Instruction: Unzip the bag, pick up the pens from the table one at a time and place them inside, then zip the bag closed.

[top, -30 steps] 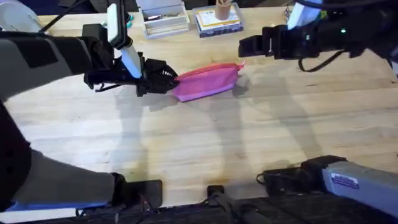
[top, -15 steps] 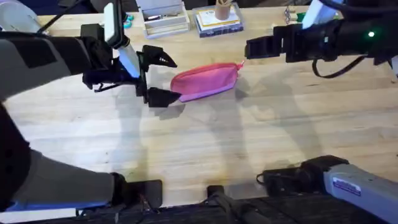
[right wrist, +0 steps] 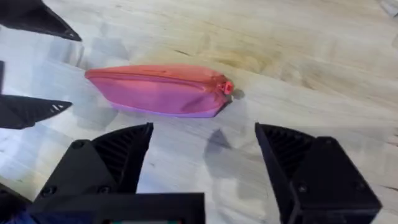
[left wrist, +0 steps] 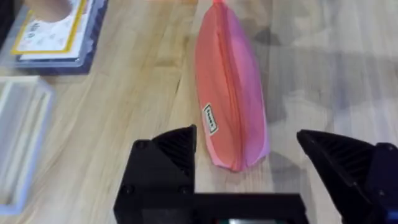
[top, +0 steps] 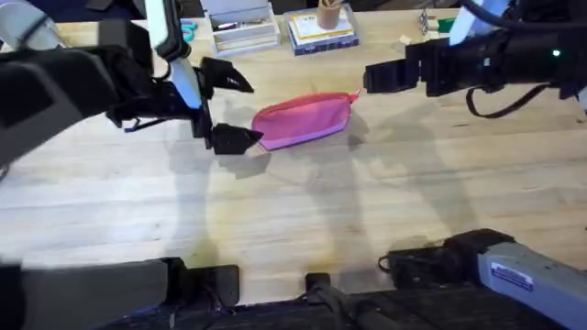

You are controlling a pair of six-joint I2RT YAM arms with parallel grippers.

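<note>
bag (top: 303, 118) lengthwise between open grippers, flat

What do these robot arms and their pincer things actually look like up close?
Both arms are mostly black and blocky, with dark cables looping along them. The left gripper has two black, pointed, wedge-shaped fingers and a white link behind it. The right gripper is black too, and its arm carries a small green light.

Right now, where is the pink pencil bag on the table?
In the overhead view the bag lies on the table, toward the far side near the middle, between the open left gripper and the open right gripper.
</note>
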